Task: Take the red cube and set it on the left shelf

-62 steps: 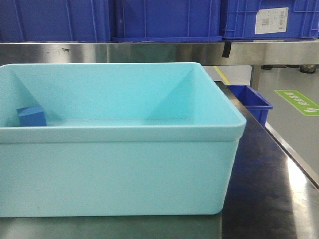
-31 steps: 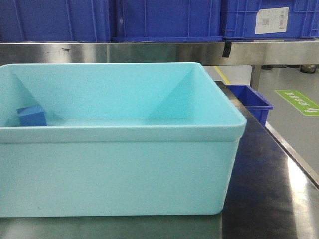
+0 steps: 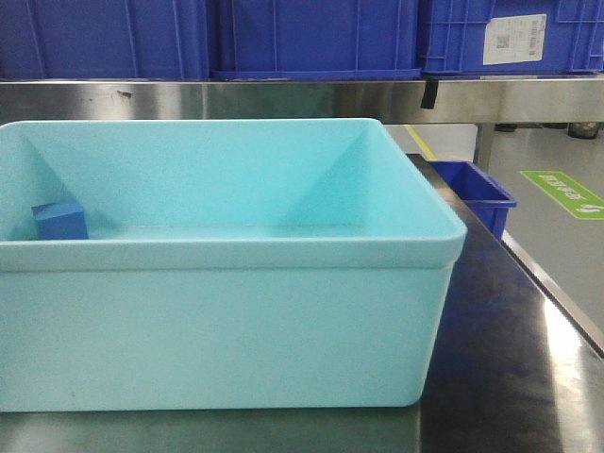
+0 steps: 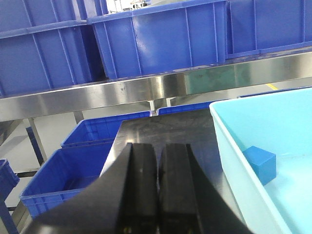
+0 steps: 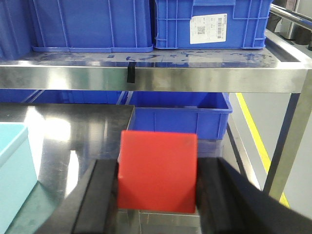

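Red cube [image 5: 158,161] — clamped in right end effector [image 5: 157,178], held level before left shelf [image 5: 146,75] | left end effector [image 4: 158,148] clenched

1) pale turquoise plastic tub [image 3: 236,253]: L end cut by frame edge.
2) small dark-blue cube [image 3: 59,219]: base hidden behind tub wall.
3) white label [image 3: 514,39] on dark-blue plastic crate [image 3: 453,38]: print too sm. to read.
4) bright-red cube [image 5: 157,165]: flanks covered by right gripper [image 5: 158,187] fingers.

Close frontal view across tub [image 3: 226,321]; both wrist views toward shared steel shelf [image 4: 146,90].
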Robot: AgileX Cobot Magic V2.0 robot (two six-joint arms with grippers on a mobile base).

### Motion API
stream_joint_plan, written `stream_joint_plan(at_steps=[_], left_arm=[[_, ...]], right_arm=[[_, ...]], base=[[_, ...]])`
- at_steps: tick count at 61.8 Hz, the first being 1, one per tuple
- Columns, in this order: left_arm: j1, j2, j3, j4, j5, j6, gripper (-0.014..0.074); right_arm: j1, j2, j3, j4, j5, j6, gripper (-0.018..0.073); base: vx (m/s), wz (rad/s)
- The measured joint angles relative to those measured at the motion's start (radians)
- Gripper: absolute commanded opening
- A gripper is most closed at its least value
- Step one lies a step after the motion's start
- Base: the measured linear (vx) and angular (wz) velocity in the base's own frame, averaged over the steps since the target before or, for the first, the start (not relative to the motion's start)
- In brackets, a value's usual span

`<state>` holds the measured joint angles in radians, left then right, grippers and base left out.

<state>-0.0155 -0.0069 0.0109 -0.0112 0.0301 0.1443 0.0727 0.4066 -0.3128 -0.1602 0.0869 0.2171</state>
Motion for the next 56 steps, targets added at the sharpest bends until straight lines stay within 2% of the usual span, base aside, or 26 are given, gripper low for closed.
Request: stream_joint_plan(at_steps=[56], left_arm=[[0.0,0.0,0.0,0.0,0.0,0.0,0.0106]], right_arm=[[0.0,0.0,0.0,0.0,0.001,0.0,0.0059]], base=[[-0.04,0.03]])
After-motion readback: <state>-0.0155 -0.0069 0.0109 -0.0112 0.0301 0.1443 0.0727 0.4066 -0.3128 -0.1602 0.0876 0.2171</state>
